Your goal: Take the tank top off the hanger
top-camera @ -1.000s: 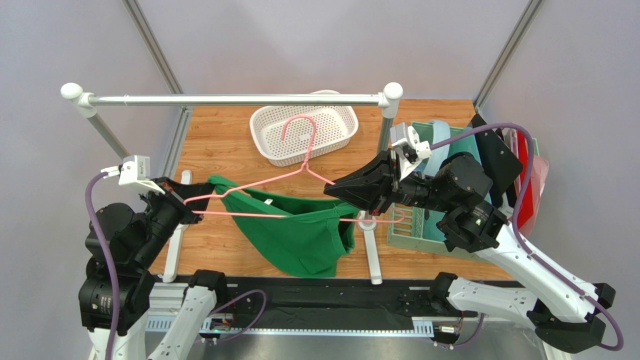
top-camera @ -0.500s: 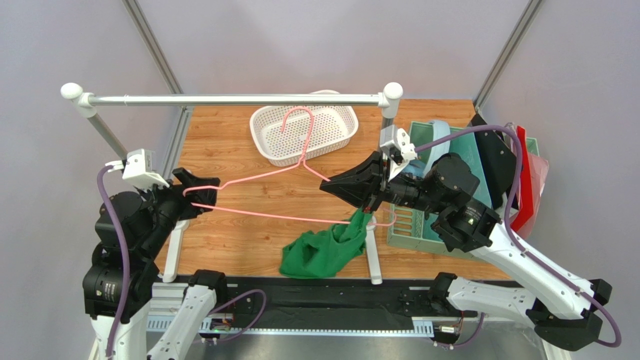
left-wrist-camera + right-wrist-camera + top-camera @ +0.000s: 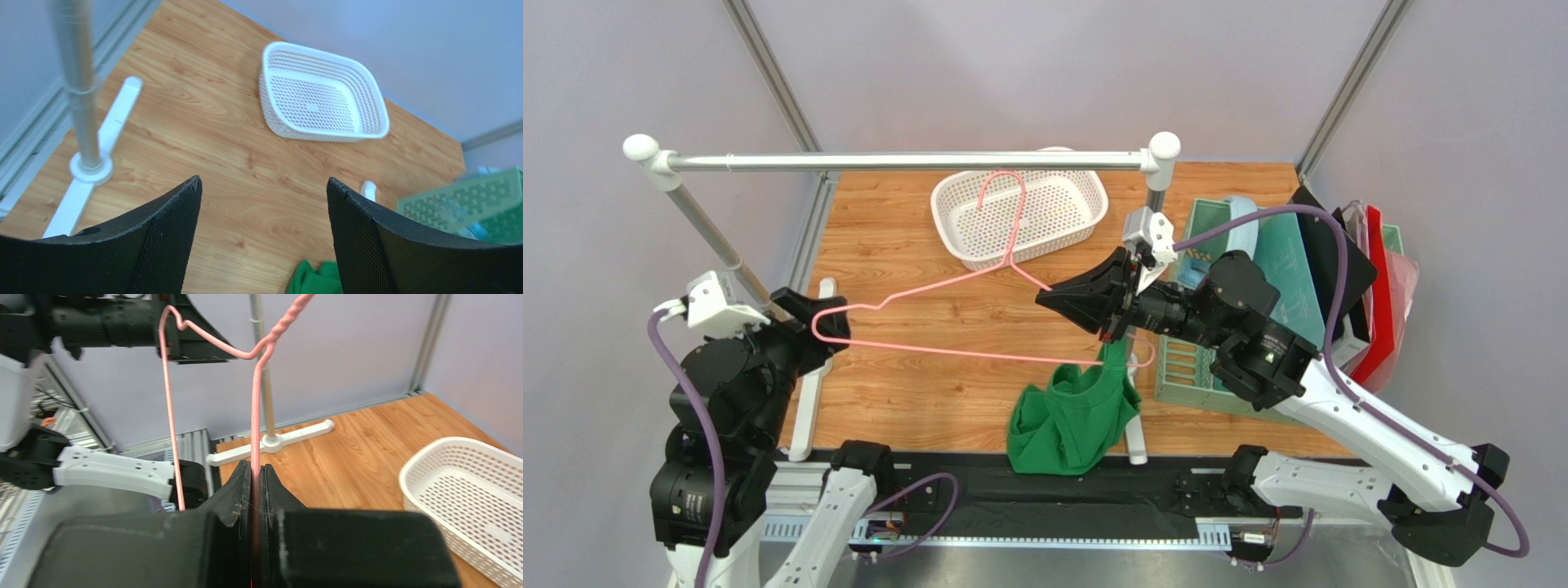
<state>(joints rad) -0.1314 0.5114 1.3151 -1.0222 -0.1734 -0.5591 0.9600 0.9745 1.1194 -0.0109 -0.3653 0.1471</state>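
The right gripper [image 3: 255,471] pinches the hanger [image 3: 928,284] wire; the left gripper [image 3: 264,184] is spread, empty. Just under the right gripper the tank top [image 3: 1069,417] dangles — one strap seemingly caught. Tip that end down — let it slide.

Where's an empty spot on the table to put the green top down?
The table is bare left of the basket, up to the rack's foot. It is also bare between basket and tank top, under the hanger. The right side is crowded with the crate and boards.
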